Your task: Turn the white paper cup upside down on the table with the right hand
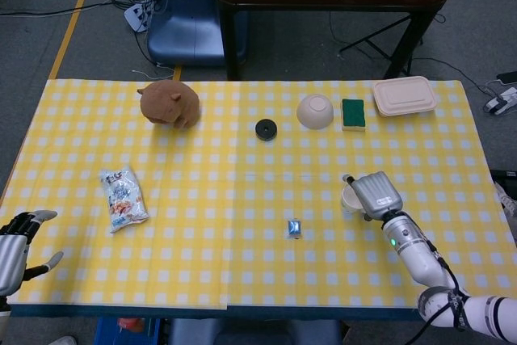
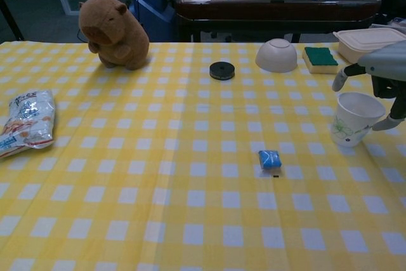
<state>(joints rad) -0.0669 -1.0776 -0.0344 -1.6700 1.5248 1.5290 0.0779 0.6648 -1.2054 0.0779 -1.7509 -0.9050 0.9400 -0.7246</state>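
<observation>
The white paper cup (image 2: pixel 354 118) stands upright, mouth up, on the right side of the yellow checked table (image 2: pixel 158 157). It has a faint green print on its side. In the head view the cup (image 1: pixel 350 198) is partly hidden under my right hand (image 1: pixel 375 194). That hand (image 2: pixel 383 68) hangs over the cup's rim, with one finger down on the cup's left and the thumb beside its right wall. I cannot see a firm grip. My left hand (image 1: pixel 18 244) hangs above the table's near left corner, fingers apart, holding nothing.
A small blue wrapped piece (image 2: pixel 269 159) lies left of the cup. Further back are an overturned bowl (image 2: pixel 276 55), a green sponge (image 2: pixel 320 58), a lidded lunch box (image 2: pixel 365 42) and a black disc (image 2: pixel 222 70). A brown plush (image 2: pixel 113 32) and snack bag (image 2: pixel 25 122) sit left.
</observation>
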